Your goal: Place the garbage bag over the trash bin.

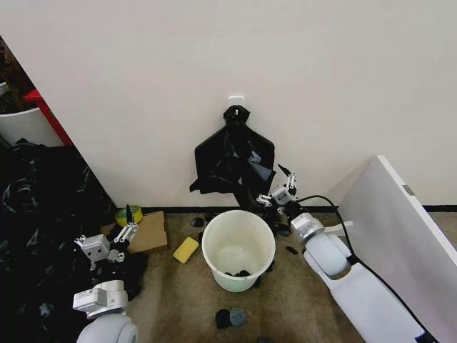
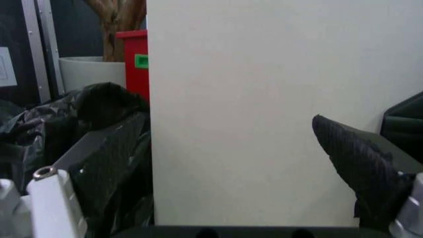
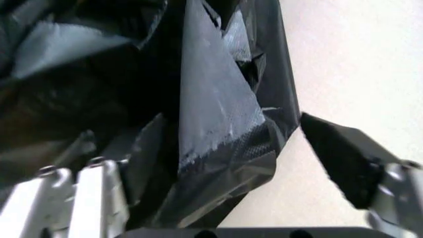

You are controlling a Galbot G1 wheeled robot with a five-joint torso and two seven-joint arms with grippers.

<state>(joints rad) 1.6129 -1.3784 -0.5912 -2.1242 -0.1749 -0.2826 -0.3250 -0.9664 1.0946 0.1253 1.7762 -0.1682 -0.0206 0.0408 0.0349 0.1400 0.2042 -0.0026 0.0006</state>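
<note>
The trash bin (image 1: 238, 246) is a cream-white round bucket standing on the floor by the wall, with a small black scrap at its bottom. Above and behind it a flat black bundle (image 1: 221, 153) hangs from a wall hook. A loose, glossy, wrinkled garbage bag (image 1: 254, 168) hangs off the bundle's front. My right gripper (image 1: 271, 186) is raised to the bag's lower right corner, just beyond the bin's far rim. In the right wrist view the bag's corner (image 3: 218, 148) lies between the gripper's (image 3: 225, 134) open fingers. My left gripper (image 1: 118, 239) (image 2: 225, 134) waits open, low at the left.
A large black plastic mass (image 1: 36, 214) fills the left side. A cardboard box (image 1: 148, 232), a tape roll (image 1: 129, 214) and a yellow sponge (image 1: 186, 249) lie left of the bin. A white panel (image 1: 400, 229) stands at the right. Dark bits (image 1: 230, 316) lie before the bin.
</note>
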